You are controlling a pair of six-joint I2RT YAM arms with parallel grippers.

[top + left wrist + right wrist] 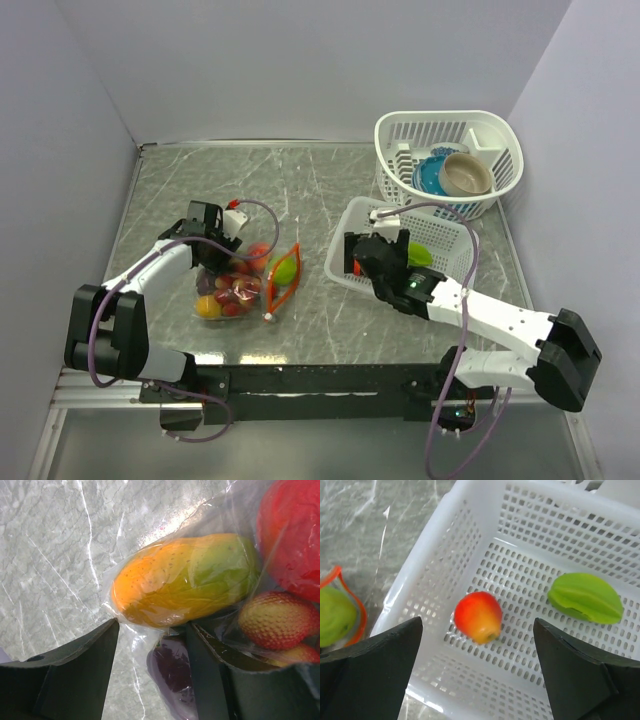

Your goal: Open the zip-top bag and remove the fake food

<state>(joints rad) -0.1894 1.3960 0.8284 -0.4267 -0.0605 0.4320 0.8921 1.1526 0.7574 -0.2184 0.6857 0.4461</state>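
The zip-top bag (238, 290) lies left of centre, its orange-red zip strip (283, 285) gaping open to the right. Several pieces of fake food are inside: an orange-green one (185, 580), a red one (292, 535), a bumpy one (277, 620) and a purple one (170, 670). A green piece (284, 270) sits in the mouth. My left gripper (215, 240) is open at the bag's closed end, its jaws (152, 625) astride the purple piece. My right gripper (372, 252) is open and empty over the white tray (450, 250), above a red-orange fruit (477, 616) and a green piece (585, 597).
A white slotted basket (500, 140) at the back right holds a blue bowl (430, 175) and a beige bowl (465, 175). Grey walls close in the table on the left, back and right. The tray's left rim (445, 545) lies close to the bag's mouth (350, 605).
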